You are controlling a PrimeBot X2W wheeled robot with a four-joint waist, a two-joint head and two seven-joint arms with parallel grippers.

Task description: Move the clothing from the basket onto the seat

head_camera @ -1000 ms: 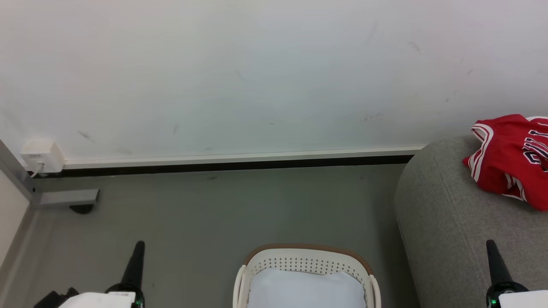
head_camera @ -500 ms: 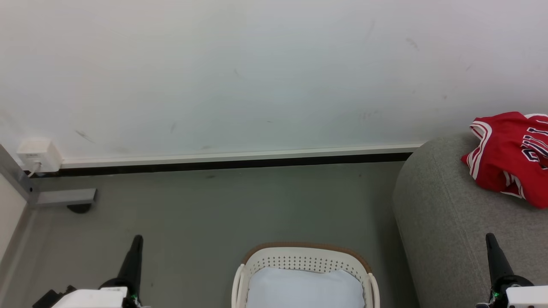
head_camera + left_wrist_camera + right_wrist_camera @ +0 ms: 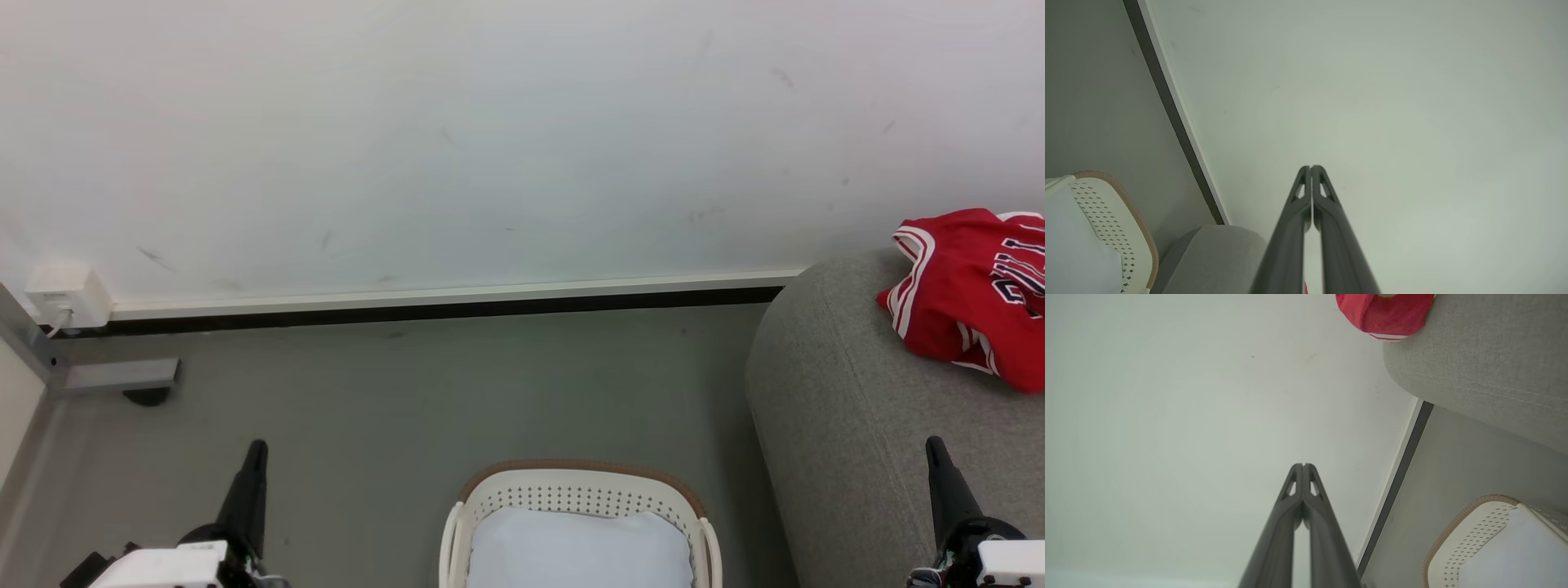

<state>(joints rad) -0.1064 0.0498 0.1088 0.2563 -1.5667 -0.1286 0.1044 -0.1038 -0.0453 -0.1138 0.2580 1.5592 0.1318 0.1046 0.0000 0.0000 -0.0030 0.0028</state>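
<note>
The red jersey (image 3: 967, 298) lies crumpled on top of the light-grey seat (image 3: 849, 425) at the right edge of the head view; a red fold of the jersey (image 3: 1384, 312) hangs over the seat's rounded edge (image 3: 1478, 363). The cream basket (image 3: 580, 498) with its brown rim sits on the floor at bottom centre, holding a plain white cloth (image 3: 580, 551). My left gripper (image 3: 255, 451) is at the lower left, left of the basket, its fingers shut and empty (image 3: 1310, 168). My right gripper (image 3: 933, 446) is at the lower right, in front of the seat, shut on nothing (image 3: 1303, 465).
A white wall with a dark-edged skirting board (image 3: 449, 302) runs across behind the grey floor (image 3: 408, 408). A white socket box (image 3: 61, 296) and a grey metal foot (image 3: 114, 376) stand at the far left.
The whole head picture has shifted slightly, so the camera moved. Both grippers sit almost where they were. The jersey and basket lie as before.
</note>
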